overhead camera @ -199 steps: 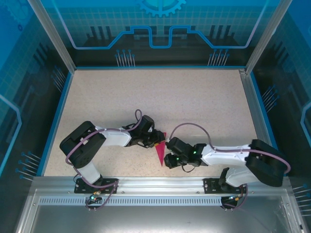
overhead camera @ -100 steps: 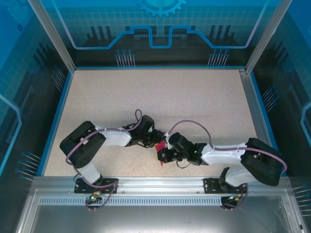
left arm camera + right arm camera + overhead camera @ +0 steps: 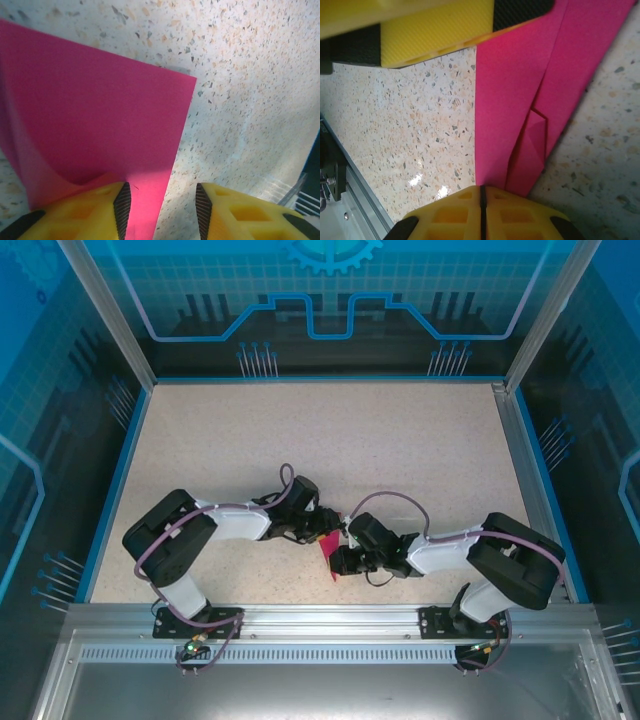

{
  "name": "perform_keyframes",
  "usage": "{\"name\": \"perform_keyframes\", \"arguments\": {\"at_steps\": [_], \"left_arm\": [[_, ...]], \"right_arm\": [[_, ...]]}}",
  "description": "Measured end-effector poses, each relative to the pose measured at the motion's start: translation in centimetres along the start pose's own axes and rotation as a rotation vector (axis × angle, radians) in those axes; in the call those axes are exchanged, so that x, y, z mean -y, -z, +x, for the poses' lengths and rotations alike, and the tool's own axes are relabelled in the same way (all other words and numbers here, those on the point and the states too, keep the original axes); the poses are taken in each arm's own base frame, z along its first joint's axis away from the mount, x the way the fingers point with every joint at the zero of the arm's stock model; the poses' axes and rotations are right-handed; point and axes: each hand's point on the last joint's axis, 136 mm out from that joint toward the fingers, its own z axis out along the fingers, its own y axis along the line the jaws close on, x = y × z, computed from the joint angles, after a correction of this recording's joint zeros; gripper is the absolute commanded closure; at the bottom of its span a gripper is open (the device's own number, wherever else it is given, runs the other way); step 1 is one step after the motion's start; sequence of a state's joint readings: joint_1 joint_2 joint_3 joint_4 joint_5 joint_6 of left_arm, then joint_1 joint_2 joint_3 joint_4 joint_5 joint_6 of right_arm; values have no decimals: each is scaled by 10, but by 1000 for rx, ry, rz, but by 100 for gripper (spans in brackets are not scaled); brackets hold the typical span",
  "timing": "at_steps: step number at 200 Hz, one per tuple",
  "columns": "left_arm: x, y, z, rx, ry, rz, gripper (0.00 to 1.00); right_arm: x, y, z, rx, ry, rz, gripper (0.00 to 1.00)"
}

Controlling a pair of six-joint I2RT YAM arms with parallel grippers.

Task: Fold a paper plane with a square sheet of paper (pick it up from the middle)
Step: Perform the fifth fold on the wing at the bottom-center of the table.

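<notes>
One end effector (image 3: 481,190) closed on paper (image 3: 510,100)

The top picture is bright and sharp, with even light on the table (image 3: 400,440). Up close, the pink paper (image 3: 90,110) looks soft, with a dark shadow on its right. Small white shiny spots glint on the table.

Speckled beige tabletop (image 3: 330,430), blue circuit-print enclosure walls (image 3: 330,300), aluminium corner posts (image 3: 100,310), metal rail (image 3: 320,617) along near edge
</notes>
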State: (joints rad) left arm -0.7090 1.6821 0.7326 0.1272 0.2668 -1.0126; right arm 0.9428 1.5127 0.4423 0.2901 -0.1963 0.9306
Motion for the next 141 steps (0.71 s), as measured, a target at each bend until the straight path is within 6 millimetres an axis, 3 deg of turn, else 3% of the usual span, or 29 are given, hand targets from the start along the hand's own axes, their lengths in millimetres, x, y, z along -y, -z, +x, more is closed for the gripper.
{"name": "perform_keyframes", "arguments": {"at_steps": [38,84,141], "left_arm": [[1,20,-2,26,-86,-48,49],[42,58,-14,135,-212,73,54],[28,49,-10,131,-239,70,61]], "right_arm": [[2,1,-1,-17,16,-16,92],[2,1,-3,-47,33,-38,92],[2,0,-2,-68,32,-43,92]]}}
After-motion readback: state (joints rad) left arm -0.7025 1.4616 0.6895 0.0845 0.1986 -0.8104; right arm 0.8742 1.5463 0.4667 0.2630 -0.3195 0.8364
